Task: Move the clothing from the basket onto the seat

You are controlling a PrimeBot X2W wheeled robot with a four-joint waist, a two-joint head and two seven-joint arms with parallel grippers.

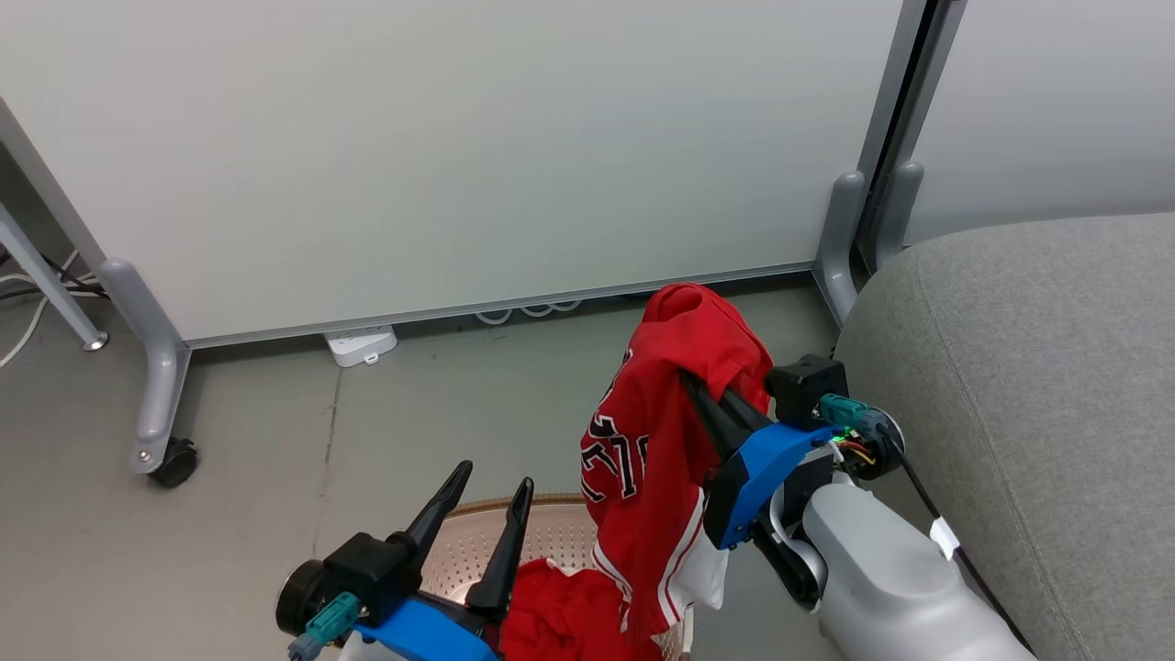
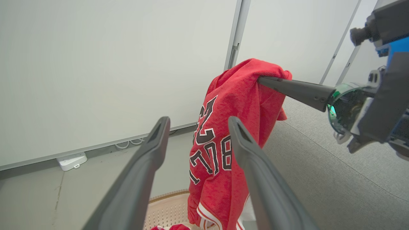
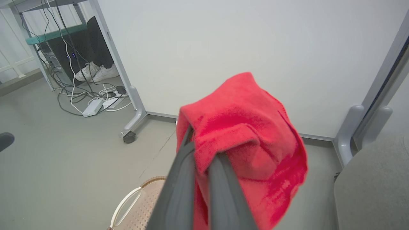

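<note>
The right gripper [image 1: 707, 404], fingers pressed together on a fold of a red jersey [image 1: 661, 441], holds it in the air above the basket [image 1: 560, 542] and just beside the grey sofa [image 1: 1037, 386], not yet on it. More red clothing [image 1: 560, 610] lies in the basket, so most of the work seems left. The left gripper [image 1: 494, 477] hovers spread and empty over the basket. A smooth grey floor [image 1: 275, 514] lies below, with a white wheeled partition [image 1: 459, 156] behind.

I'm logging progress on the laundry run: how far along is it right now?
Done: nothing visibly yet; the sofa stretch in view carries no clothes. In hand: the right claw is shut on a red jersey, which hangs over the basket beside the sofa. Left: that jersey to set down, plus more red clothing in the basket by the open left claw.
</note>
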